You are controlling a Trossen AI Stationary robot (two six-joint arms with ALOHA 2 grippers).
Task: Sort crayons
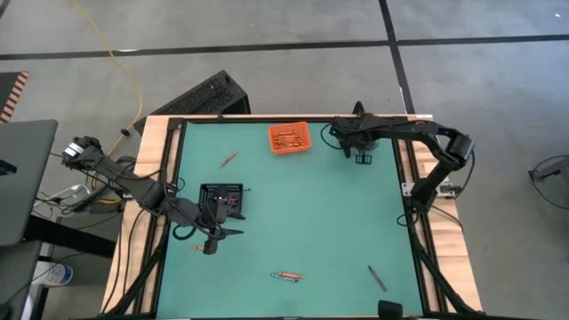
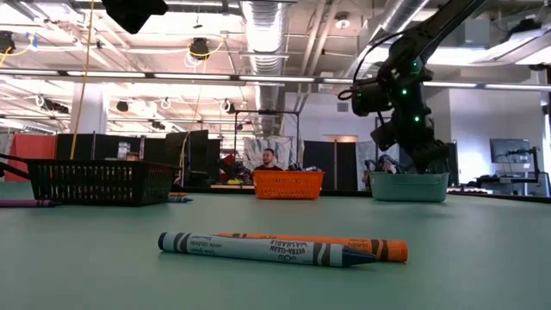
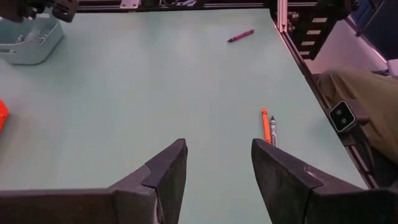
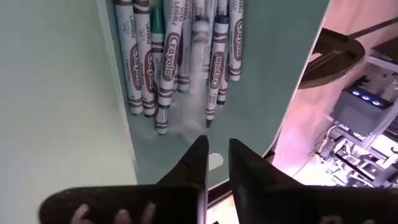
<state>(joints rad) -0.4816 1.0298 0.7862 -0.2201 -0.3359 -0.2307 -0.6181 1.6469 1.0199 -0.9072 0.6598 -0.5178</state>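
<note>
My right gripper [image 4: 216,149] hangs over the teal bin [image 1: 363,157] at the far right, fingers pointing down, a narrow gap between them and nothing in it. Several blue-teal crayons [image 4: 168,56] lie in that bin. My left gripper [image 3: 217,165] is open and empty, near the black bin [image 1: 222,197] at the left. An orange crayon [image 3: 265,124] and a blue one [image 3: 272,129] lie side by side on the table near its front edge [image 1: 286,276]. A purple crayon [image 1: 378,278] lies at the front right, and an orange-red one [image 1: 228,159] at the far left.
An orange bin [image 1: 289,137] with orange crayons stands at the far middle. The black bin holds purple-pink crayons [image 1: 234,201]. A small orange crayon [image 1: 197,247] lies near my left gripper. A person [image 2: 269,159] shows far behind the table in the low view.
</note>
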